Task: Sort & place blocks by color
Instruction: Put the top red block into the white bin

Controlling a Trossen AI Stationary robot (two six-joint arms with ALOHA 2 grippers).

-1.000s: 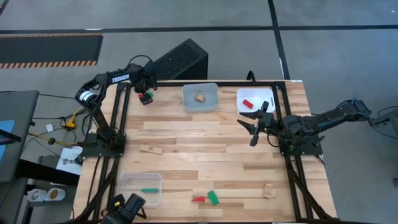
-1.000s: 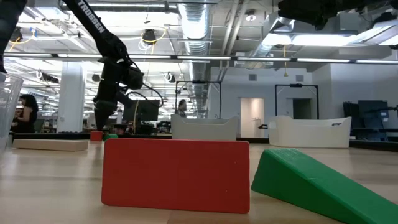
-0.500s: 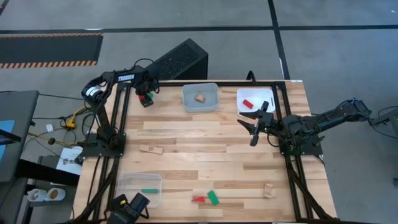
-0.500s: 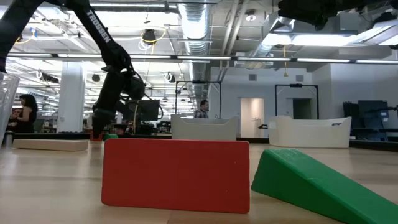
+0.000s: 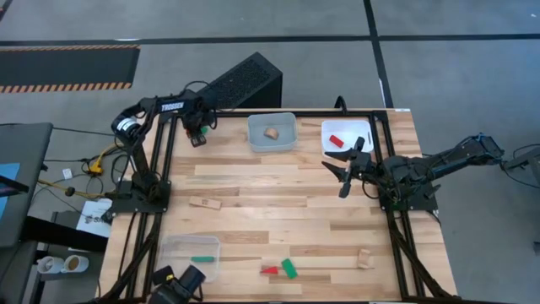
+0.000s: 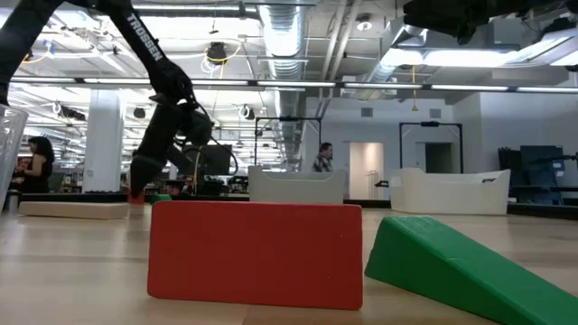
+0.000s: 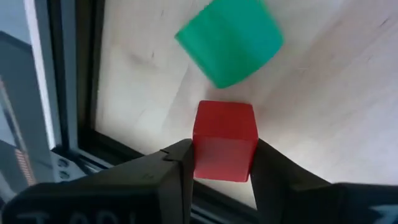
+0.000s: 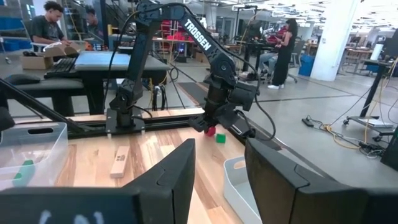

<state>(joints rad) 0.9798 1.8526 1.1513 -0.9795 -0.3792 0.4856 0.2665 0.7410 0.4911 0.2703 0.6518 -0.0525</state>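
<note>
A small red cube point(image 7: 224, 149) sits between the fingers of my left gripper point(image 5: 198, 135), at the table's far left corner. A green block point(image 7: 229, 40) stands on the wood just beyond the cube. The right wrist view shows that gripper point(image 8: 208, 124) reaching down over the cube point(image 8: 210, 130) and the green block point(image 8: 220, 138). My right gripper point(image 5: 342, 173) hangs open over the table's right half, holding nothing. A red block point(image 5: 270, 270) and a green wedge point(image 5: 289, 268) lie near the front edge. A wood bar point(image 5: 205, 203) lies left of centre, and a wood block point(image 5: 364, 260) lies at the near right. My left gripper pinches the red cube by two opposite side faces point(image 7: 198, 155) between its two fingers point(image 7: 180, 171). The fingers come from above, slanting down. The cube sits square between them at table height. I cannot tell whether it is off the wood.
A clear bin point(image 5: 272, 143) at the far middle holds a wood block. A white bin point(image 5: 354, 127) at the far right holds a red block point(image 5: 337, 140). A clear bin point(image 5: 177, 249) at the near left holds a green bar point(image 5: 202, 258). A dark frame rail point(image 7: 74, 74) runs close by the cube.
My left gripper has come down at the far left corner onto the red cube and shut on it. The green block has stayed beside it. My right gripper has kept still.
</note>
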